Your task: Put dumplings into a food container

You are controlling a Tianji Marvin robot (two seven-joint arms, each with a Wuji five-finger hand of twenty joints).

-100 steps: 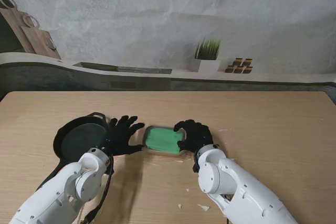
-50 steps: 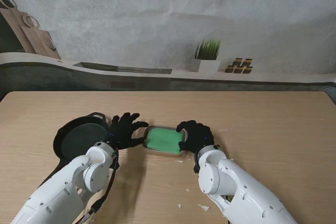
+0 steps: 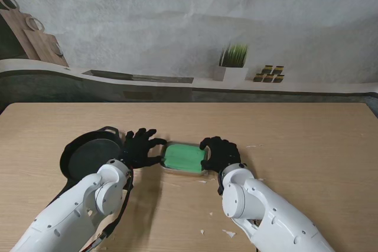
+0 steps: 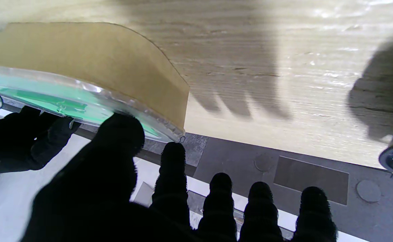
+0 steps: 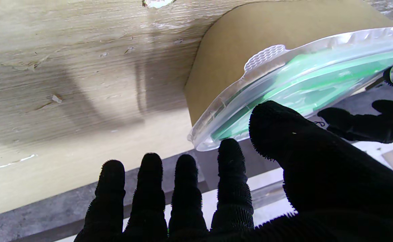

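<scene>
Container, green-lidded and clear-rimmed, is sitting on the surface between both hands. Left hand and right hand are flanking its ends, fingers spread, thumbs nearing the rim. Beyond the container's left end, a dark pan is waiting. Uneven squeezing could be tipping the lid or skidding the container.

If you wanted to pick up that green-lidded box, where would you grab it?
Probably by its two short ends, one hand from each side. The food container lies flat, long way across, with a clear lid rim sticking out past its walls. The left hand and right hand already flank those ends, thumbs over the lid.
</scene>
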